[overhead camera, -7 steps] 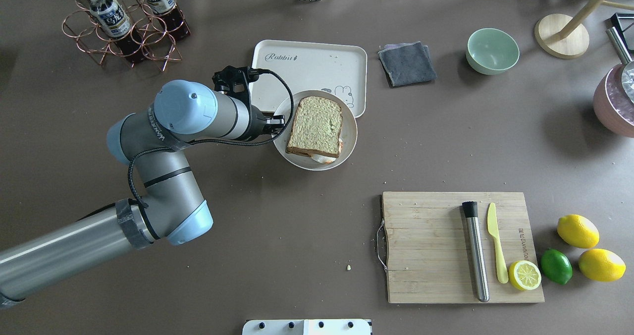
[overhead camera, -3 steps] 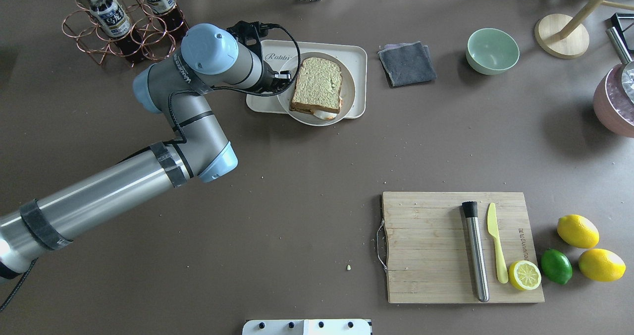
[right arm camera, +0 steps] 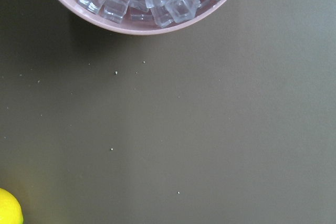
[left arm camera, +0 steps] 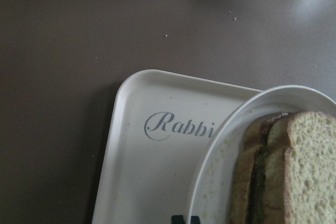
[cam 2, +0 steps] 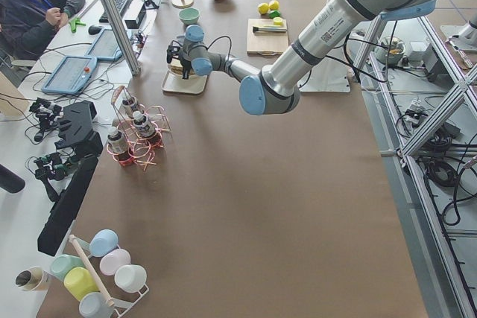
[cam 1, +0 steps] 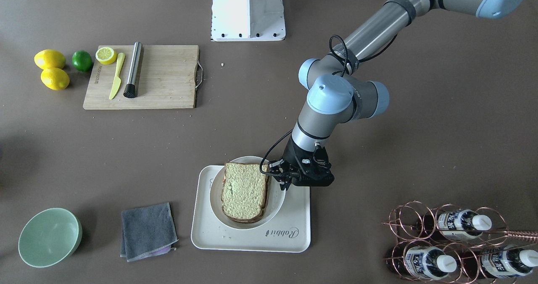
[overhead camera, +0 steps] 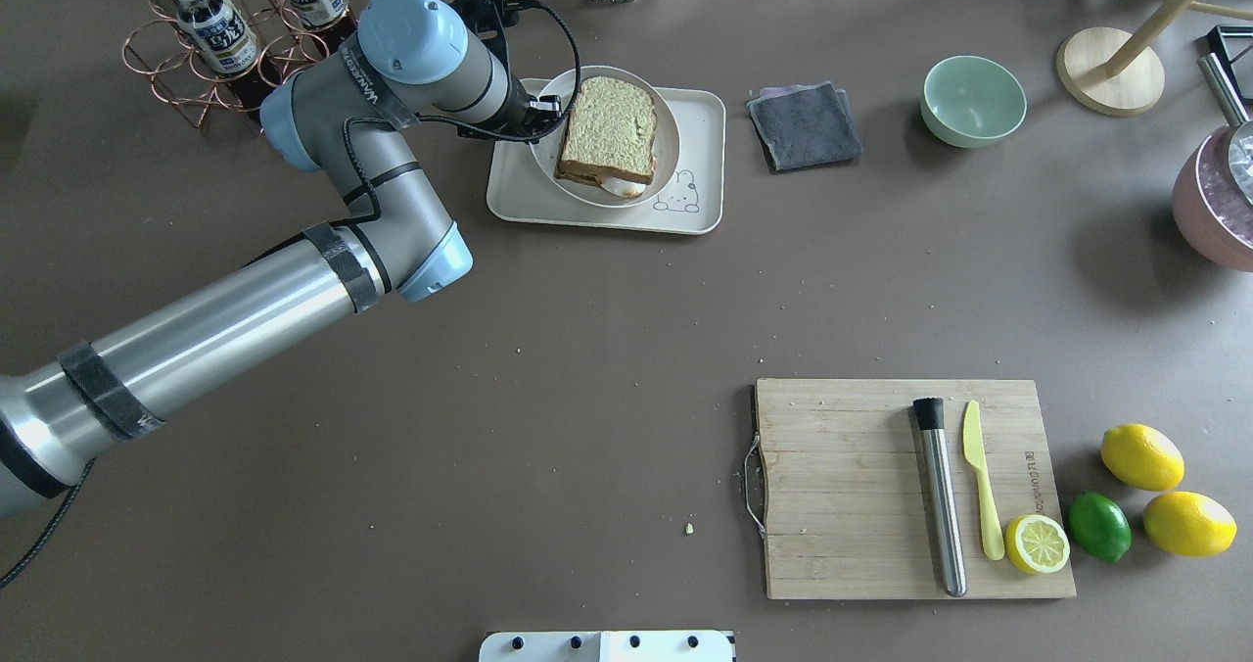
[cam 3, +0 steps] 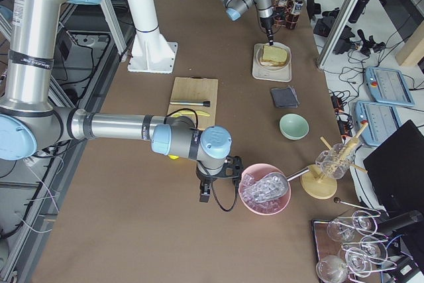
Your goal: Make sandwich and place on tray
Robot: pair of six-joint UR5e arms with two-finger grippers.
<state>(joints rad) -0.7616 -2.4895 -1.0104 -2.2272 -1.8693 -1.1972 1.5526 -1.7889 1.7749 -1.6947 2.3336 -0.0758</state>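
1. At the right edge of the table (overhead camera: 587,398), beside a bowl of ice (right arm camera: 147,29): right end effector (cam 3: 213,187), wide open.
2. Toward the far edge, left of middle: left end effector (overhead camera: 548,114) pinched on the rim of a plate (overhead camera: 669,143).
3. On that plate: sandwich (overhead camera: 609,128), over the tray (overhead camera: 703,143).

egg (overhead camera: 623,188): mostly under bread (overhead camera: 607,128) | tray (left arm camera: 131,145) script: end covered by plate (left arm camera: 218,153) | right gripper (cam 3: 213,191): jaws wide open | pink bowl (overhead camera: 1206,216): cropped
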